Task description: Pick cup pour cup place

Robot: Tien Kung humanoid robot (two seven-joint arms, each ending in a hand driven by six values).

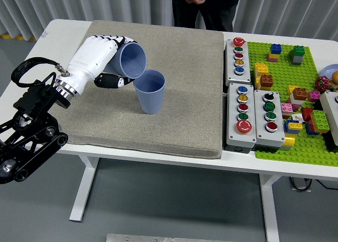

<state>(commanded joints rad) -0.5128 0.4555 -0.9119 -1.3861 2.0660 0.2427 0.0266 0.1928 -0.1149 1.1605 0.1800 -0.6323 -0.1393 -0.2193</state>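
My left hand (pixel 108 59) is shut on a blue ribbed cup (pixel 130 61). The cup is tipped on its side, mouth facing right and down, its rim at the left rim of a second blue cup (pixel 149 91). That second cup stands upright on the beige mat (pixel 179 120), near the mat's middle. I can see inside the held cup, and it looks empty. My right hand is out of view.
Grey button boxes (pixel 238 56) (pixel 257 115) lie right of the mat. A green baseplate (pixel 296 94) with several coloured bricks fills the table's right side. A person in dark clothes (pixel 203 4) stands at the far edge, hands held together.
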